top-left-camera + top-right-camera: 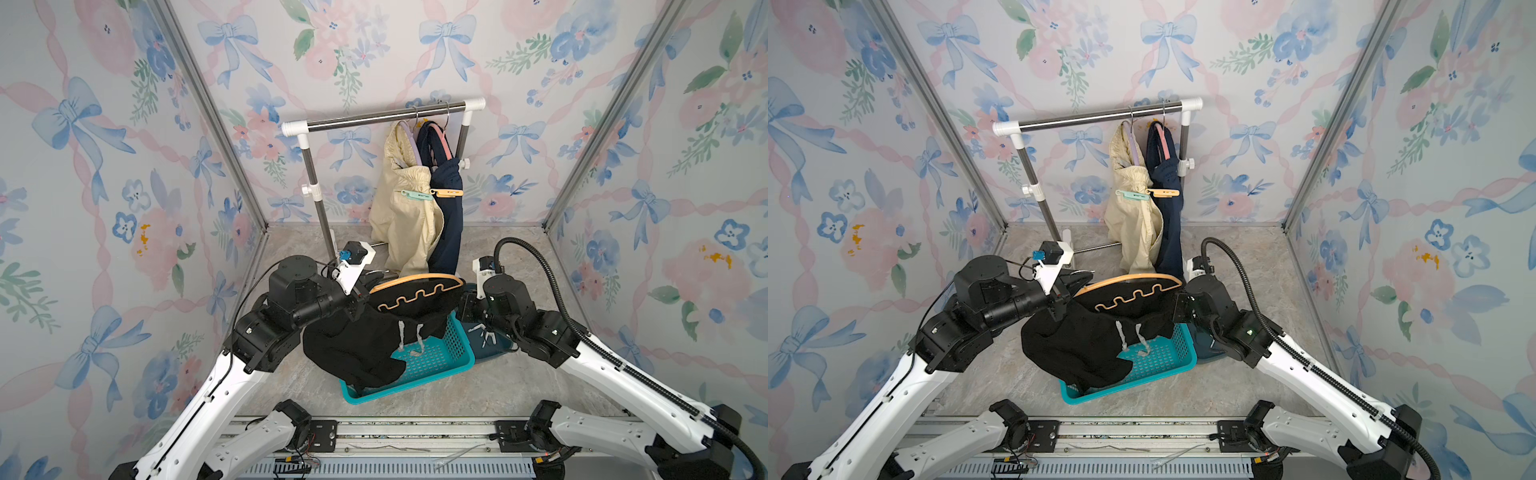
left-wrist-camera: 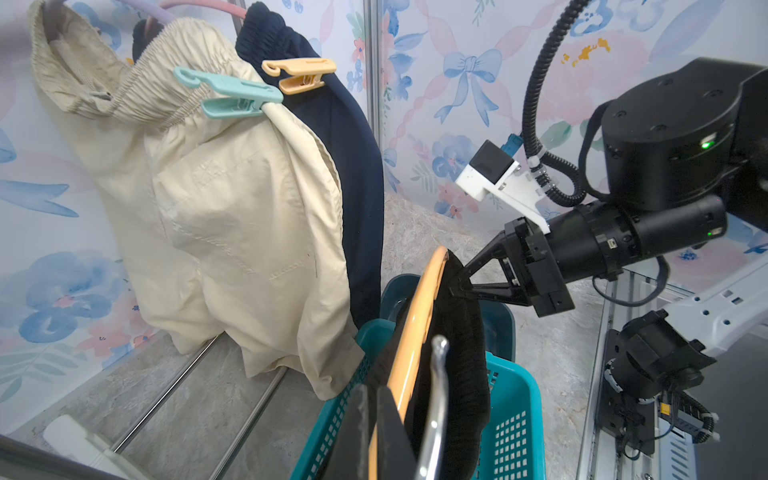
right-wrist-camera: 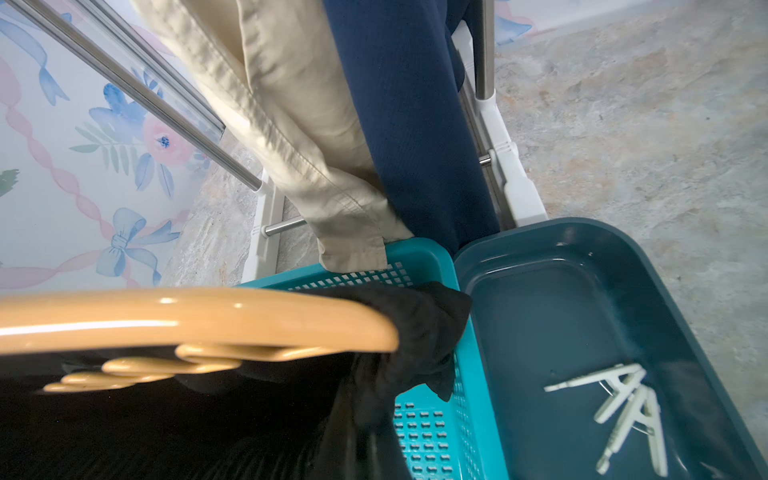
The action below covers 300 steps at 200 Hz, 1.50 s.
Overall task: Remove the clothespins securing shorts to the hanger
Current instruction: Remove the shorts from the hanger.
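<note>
The left gripper (image 2: 372, 401) is closed on the hook end of the orange hanger (image 1: 415, 276). The right gripper (image 2: 459, 286) is pinched tight on the waistband of the black shorts (image 1: 353, 345), which sag off the hanger over the teal basket (image 1: 436, 357). No pin shows on this pair, and white clothespins (image 3: 627, 411) lie in the dark tray (image 3: 540, 311) at the basket's 3 o'clock.

At the basket's 12 o'clock, on the rack (image 1: 386, 116), the cream shorts (image 2: 232, 232) carry a mint clothespin (image 2: 232, 95) and the navy shorts (image 2: 357, 166) a light orange clothespin (image 2: 303, 75).

The pins look light, rigid and smooth — likely to skid unless squeezed squarely on their free tail ends, away from the biting end. The cloth is limp and will probably swing, so its hanger may need steadying.
</note>
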Each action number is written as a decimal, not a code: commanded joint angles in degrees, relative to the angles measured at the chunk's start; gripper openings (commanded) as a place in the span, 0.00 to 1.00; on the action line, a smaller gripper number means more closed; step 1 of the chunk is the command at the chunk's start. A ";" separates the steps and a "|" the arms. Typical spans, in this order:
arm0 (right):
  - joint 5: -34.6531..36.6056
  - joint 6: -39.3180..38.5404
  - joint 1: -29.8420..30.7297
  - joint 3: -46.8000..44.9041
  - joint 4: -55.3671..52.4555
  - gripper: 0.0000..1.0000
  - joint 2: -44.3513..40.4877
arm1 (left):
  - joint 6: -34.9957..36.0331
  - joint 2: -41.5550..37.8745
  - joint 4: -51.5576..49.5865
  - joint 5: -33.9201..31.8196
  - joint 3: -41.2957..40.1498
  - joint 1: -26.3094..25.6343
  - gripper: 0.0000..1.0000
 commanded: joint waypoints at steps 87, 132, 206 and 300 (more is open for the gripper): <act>3.67 -1.59 -1.92 0.68 -6.23 0.02 -8.24 | -1.00 14.70 5.34 -1.43 13.46 -9.15 0.00; 4.18 -1.40 -4.97 -0.60 -9.82 0.03 -11.94 | -2.04 17.67 5.34 -1.76 15.36 -10.23 0.00; 0.74 0.51 -12.66 -6.37 -10.10 0.04 -17.29 | -1.82 9.80 5.36 -4.66 9.61 -10.14 0.00; 0.24 -0.35 -19.37 -6.61 -13.42 0.04 -19.59 | -2.02 1.18 5.65 -8.64 4.45 -9.35 0.00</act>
